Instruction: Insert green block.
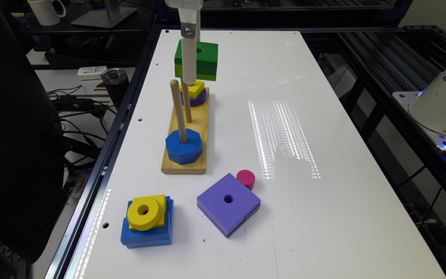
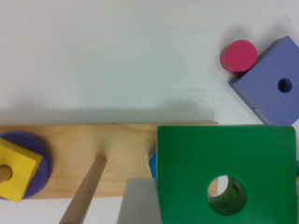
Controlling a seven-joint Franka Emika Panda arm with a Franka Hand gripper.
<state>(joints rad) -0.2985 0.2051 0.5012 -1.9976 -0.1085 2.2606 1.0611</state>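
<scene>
The tool (image 1: 189, 79) grips the green block (image 1: 201, 58) by its side, holding it in the air. Directly beneath the tool stands the wooden peg base (image 1: 186, 131) on the table (image 1: 323, 116), its pegs well below the block.

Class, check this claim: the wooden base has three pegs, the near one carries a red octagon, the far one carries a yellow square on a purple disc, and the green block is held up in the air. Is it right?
One detail is wrong. The octagon on the near peg is blue, not red, as the exterior view shows. The rest stands: the wooden base has three pegs, the far peg carries the yellow square on the purple disc, and the green block is held in the air.
</scene>
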